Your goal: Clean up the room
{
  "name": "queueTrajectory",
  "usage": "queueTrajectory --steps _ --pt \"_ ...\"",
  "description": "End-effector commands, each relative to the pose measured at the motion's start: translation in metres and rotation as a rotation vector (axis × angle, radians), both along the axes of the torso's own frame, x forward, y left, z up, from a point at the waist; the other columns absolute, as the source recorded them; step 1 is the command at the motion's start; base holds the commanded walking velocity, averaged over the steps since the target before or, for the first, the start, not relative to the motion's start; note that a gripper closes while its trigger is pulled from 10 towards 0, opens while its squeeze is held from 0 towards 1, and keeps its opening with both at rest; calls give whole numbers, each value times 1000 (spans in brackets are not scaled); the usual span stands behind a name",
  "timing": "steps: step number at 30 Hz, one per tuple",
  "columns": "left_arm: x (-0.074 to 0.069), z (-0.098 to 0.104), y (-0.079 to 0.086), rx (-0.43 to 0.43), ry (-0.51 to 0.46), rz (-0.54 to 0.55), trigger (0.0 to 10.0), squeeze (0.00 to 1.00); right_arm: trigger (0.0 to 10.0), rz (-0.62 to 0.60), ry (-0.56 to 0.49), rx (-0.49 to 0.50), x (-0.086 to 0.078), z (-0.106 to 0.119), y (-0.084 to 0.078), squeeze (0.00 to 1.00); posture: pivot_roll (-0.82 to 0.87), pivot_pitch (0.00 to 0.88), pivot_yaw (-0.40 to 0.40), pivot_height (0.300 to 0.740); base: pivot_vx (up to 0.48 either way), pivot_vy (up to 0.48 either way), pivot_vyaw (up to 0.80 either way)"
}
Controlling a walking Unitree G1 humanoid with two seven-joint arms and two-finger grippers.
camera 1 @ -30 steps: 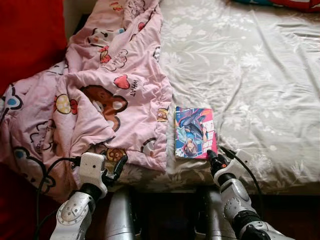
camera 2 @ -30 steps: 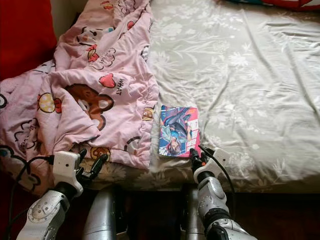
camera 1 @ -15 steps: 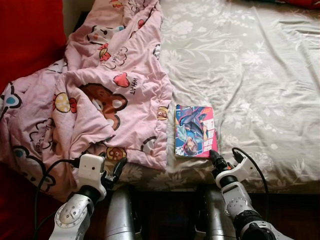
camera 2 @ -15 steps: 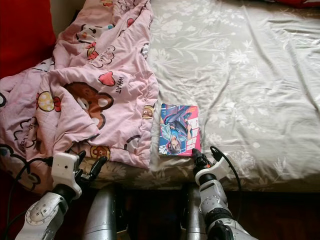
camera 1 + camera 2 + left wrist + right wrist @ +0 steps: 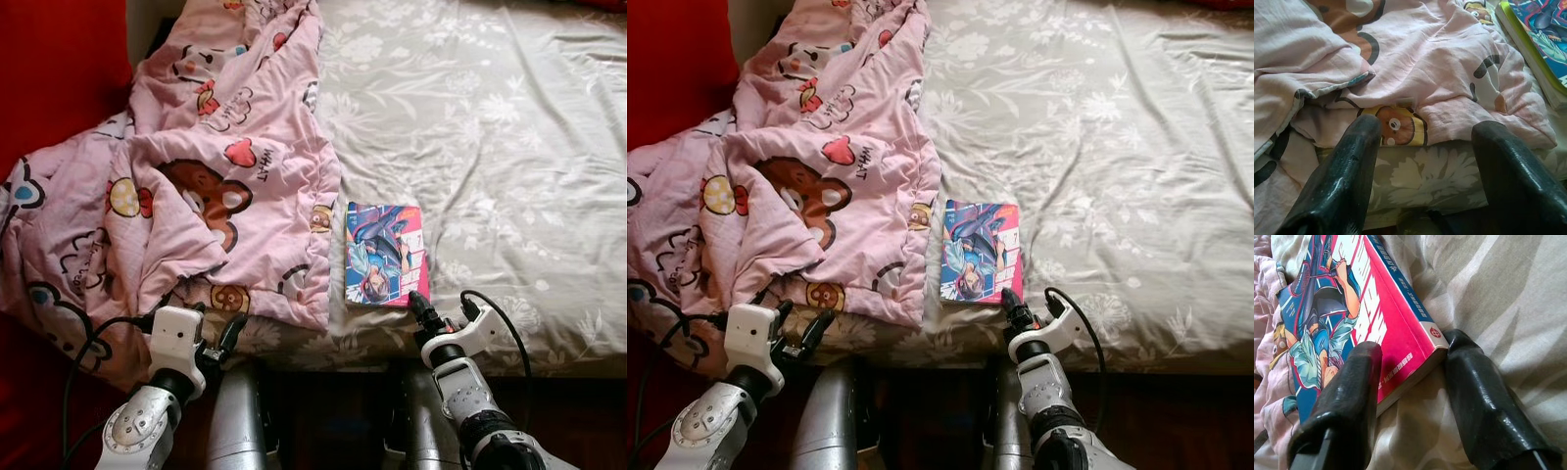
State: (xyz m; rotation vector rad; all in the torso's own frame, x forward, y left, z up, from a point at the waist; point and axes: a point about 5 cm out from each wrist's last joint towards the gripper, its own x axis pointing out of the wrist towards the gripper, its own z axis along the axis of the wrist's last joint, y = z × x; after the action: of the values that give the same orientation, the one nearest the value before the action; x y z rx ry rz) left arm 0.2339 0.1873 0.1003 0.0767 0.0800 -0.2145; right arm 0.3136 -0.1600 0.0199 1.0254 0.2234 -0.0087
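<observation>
A colourful illustrated book (image 5: 384, 255) lies flat on the bed near its front edge, just beside the pink blanket's hem. My right gripper (image 5: 419, 304) is at the book's near right corner. In the right wrist view, that gripper (image 5: 1415, 345) is open, with one finger (image 5: 1344, 396) over the cover and the other on the sheet beside the spine, so the book (image 5: 1352, 318) corner sits between them. My left gripper (image 5: 227, 338) hangs open above the bed's front edge, facing the pink cartoon blanket (image 5: 1415, 63).
The pink blanket (image 5: 196, 176) is crumpled over the bed's left half and droops over the front edge. Grey floral sheet (image 5: 490, 127) covers the rest. A red surface (image 5: 59, 69) stands at the far left. Dark floor lies below the bed.
My right gripper has edged forward, so its fingers now straddle the book's near corner. The left gripper has dropped slightly. The camera has shifted a little.
</observation>
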Motion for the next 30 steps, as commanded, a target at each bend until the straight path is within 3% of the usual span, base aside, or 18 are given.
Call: queueTrajectory --steps 1,18,30 --pt "-4 -3 3 14 22 7 10000 0 0 0 30 29 -6 -7 5 0 163 329 78 576 0 0 0" --pt "-2 -6 -1 15 25 19 10000 0 0 -7 -8 49 0 -1 5 0 152 307 65 576 0 0 0" --pt "11 -10 -3 2 13 32 10000 0 0 -28 -79 36 5 8 2 0 117 260 50 576 0 0 0"
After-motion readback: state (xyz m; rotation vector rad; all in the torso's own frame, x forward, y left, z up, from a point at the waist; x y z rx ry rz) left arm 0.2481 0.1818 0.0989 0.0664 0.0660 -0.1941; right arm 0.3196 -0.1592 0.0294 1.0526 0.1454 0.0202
